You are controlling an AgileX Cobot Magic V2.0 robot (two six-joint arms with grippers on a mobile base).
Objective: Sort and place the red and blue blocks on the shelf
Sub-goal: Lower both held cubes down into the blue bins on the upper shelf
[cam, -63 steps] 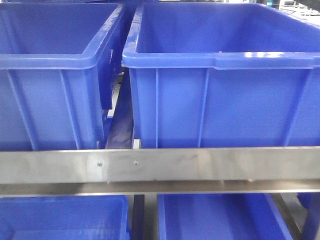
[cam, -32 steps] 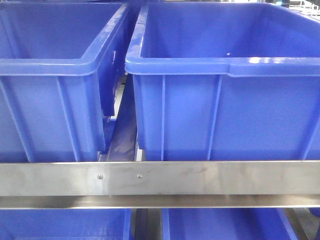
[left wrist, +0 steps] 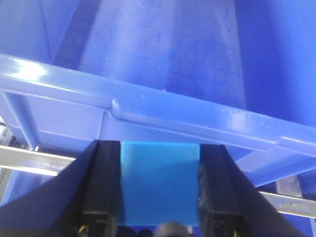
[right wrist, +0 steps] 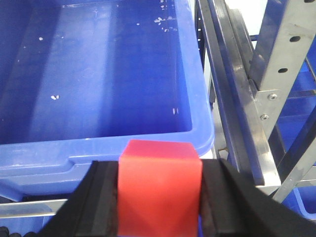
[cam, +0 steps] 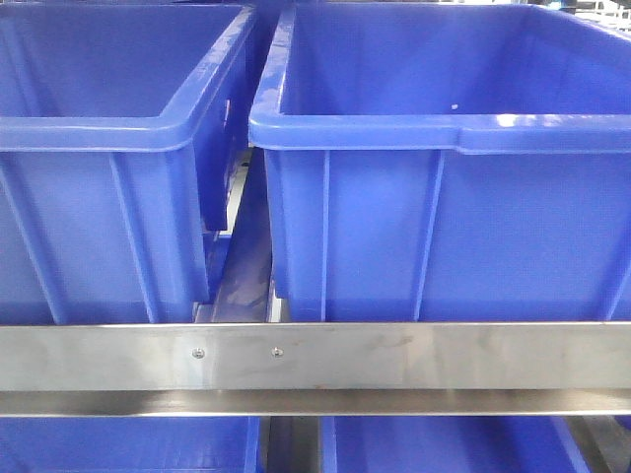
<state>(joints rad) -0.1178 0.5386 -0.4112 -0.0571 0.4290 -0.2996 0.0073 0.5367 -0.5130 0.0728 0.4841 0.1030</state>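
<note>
In the left wrist view my left gripper (left wrist: 159, 185) is shut on the bright blue block (left wrist: 159, 182), held just short of the near rim of a large blue bin (left wrist: 163, 113). My right gripper (right wrist: 159, 190) is shut on the red block (right wrist: 159, 187), which hangs right at the front rim of another blue bin (right wrist: 98, 74). The shelf shows in the front view as a brushed steel front rail (cam: 414, 357) with two small screws, and as a steel upright (right wrist: 276, 59) in the right wrist view. Neither gripper appears in the front view.
Two large blue bins (cam: 108, 148) (cam: 444, 177) stand side by side on the shelf behind the rail, with a narrow gap (cam: 242, 266) between them. More blue bins (cam: 444, 443) sit on the level below. A perforated steel post stands right of the right-hand bin.
The front view has shifted: the rail and bins sit lower in the frame and the bins look slightly nearer than a second ago.
</note>
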